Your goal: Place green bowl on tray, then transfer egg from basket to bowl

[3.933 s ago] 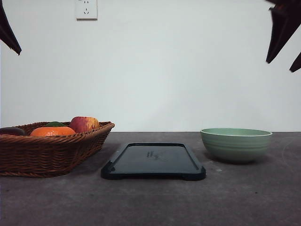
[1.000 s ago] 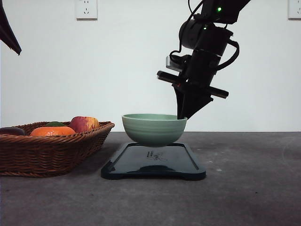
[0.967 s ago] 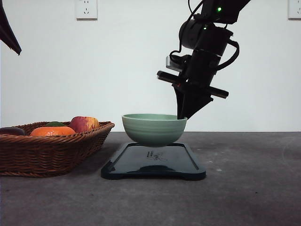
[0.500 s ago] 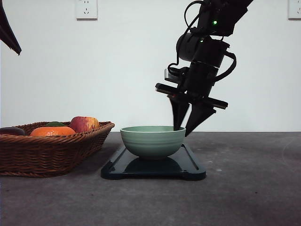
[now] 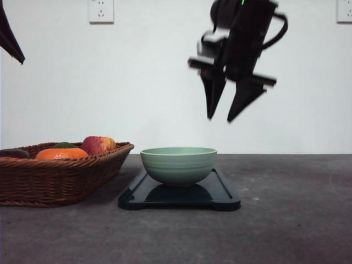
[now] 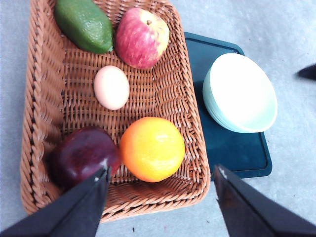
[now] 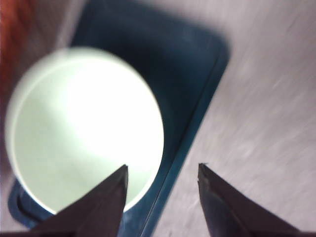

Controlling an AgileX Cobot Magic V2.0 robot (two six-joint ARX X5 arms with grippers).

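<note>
Above table (image 5: 286, 220), right tool (image 5: 219, 119) hangs spread over green bowl (image 5: 178, 165).

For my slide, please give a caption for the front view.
Green bowl resting on tray; open right end effector above it.

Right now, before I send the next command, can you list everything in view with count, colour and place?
Ridged sage-green bowl: one, pale green, sitting on the tray.
Flat rectangular tray: one, dark navy, table centre.
Woven wicker basket: one, brown, left of tray.
Egg: one, pale pinkish, mid-basket.
Apple: one, red-yellow, in basket.
Orange fruit: one, in basket.
Dark purple fruit: one, in basket.
Green fruit: one, in basket.
Wall sockets: two, white, wall.
Right gripper: open, above bowl.
Left gripper: open, over basket.
</note>
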